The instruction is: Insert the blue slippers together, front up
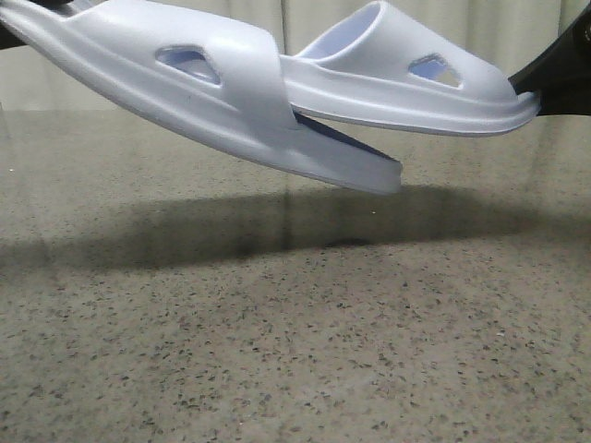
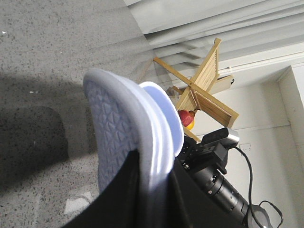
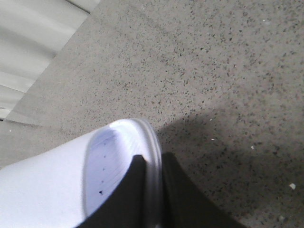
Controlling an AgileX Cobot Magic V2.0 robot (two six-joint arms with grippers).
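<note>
Both pale blue-white slippers hang in the air over the table. The left slipper slopes down to the right, side cutout facing the camera. The right slipper lies nearly level, and one end meets the left slipper's strap, partly hidden behind it. My left gripper is shut on the left slipper's end, its treaded sole showing. In the front view only a dark corner of it shows. My right gripper is shut on the right slipper's rim and shows at the front view's right edge.
The speckled stone table lies below, with the slippers' shadow across it. A curtain hangs behind. In the left wrist view a wooden rack and the other arm's camera show beyond the slipper.
</note>
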